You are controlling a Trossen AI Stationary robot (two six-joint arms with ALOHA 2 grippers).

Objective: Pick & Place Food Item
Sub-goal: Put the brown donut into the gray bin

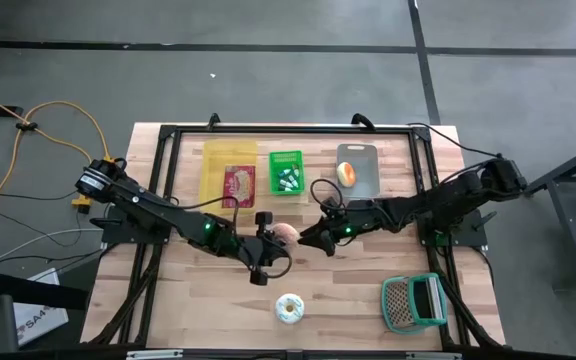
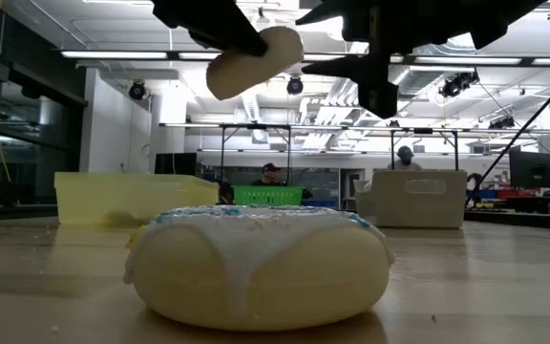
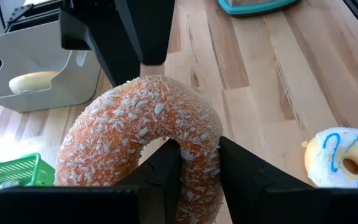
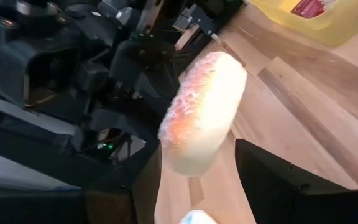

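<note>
An orange ring doughnut flecked with white (image 1: 284, 233) hangs in the air over the middle of the table, with my left gripper (image 3: 197, 155) shut on it. My right gripper (image 4: 194, 174) faces it from the table's right, open. Its two fingers stand on either side of the doughnut's rim (image 4: 201, 124); I cannot tell whether they touch it. A white doughnut with blue icing (image 1: 289, 308) lies flat on the table near the front edge, and it fills the low view (image 2: 256, 268). My left gripper holds the orange doughnut by one side of its ring (image 3: 201, 146). One finger (image 3: 163, 168) is in the hole and the other (image 3: 247, 177) is outside. The fingers come from the table's left, slanting down. The doughnut stands on edge, lifted clear of the table.
At the back stand a yellow bin (image 1: 230, 170) with a red packet, a green basket (image 1: 286, 172) and a grey bin (image 1: 363, 172) holding a round food item. A teal basket (image 1: 413, 303) sits at the front right. Bare wood lies at the front left.
</note>
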